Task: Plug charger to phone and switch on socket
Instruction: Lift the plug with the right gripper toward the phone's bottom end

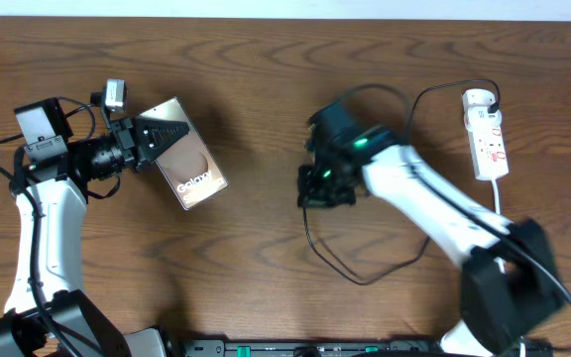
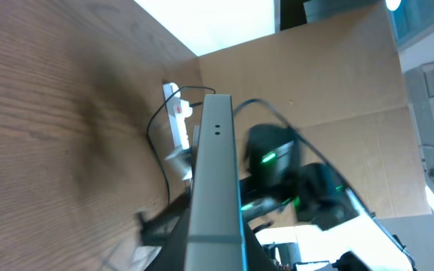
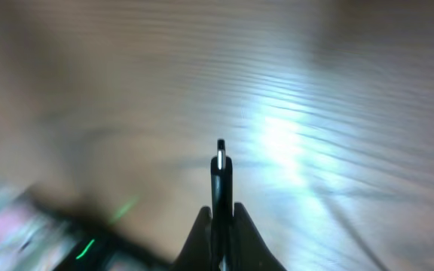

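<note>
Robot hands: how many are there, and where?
2. The left hand grips the phone at the left of the table; the right hand, near the middle, pinches the charger by its plug tip. None seem hidden.

The white word "Galaxy" stands on the face of the phone (image 1: 191,169), at the left; smaller letters after it are unreadable.

Left arm (image 1: 43,218), right arm (image 1: 426,196): jaws closed.

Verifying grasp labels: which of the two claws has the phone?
The left claw, shut on one end of the phone. The right claw pinches the charger by its plug tip instead.
</note>
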`<state>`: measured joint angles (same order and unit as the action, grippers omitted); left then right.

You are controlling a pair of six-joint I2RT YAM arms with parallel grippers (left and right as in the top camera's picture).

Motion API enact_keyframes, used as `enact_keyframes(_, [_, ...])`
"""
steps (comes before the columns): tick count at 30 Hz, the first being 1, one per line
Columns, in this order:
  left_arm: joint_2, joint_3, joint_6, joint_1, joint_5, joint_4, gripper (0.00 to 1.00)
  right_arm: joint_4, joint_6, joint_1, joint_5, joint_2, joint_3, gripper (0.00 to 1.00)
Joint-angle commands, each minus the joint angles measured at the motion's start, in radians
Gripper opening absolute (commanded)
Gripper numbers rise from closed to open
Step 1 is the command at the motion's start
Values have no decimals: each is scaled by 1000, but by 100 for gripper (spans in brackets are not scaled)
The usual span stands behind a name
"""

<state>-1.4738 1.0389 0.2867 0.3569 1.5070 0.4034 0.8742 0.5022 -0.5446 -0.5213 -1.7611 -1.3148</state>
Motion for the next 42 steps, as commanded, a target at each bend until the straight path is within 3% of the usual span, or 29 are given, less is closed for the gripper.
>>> enact_keyframes(1, [-2, 7, -13, -2, 66, -13, 8, 35, -380, 73, -483, 67, -19, 1])
enact_keyframes(3, [-2, 7, -13, -2, 66, -13, 7, 122, -607, 117, -669, 75, -19, 1])
enact_keyframes(7, [-2, 7, -13, -2, 66, -13, 8, 296, -928, 159, -712, 74, -11, 1])
enact_keyframes(13, [-2, 7, -13, -2, 66, -12, 7, 335, -1120, 141, -790, 74, 29, 1])
enact_keyframes(29, [-1, 7, 25, -89, 65, -16, 8, 43, -1094, 42, -1006, 73, 156, 1])
enact_keyframes(42, [4, 8, 25, -110, 65, -56, 8, -179, -876, -18, -1007, 70, 158, 1])
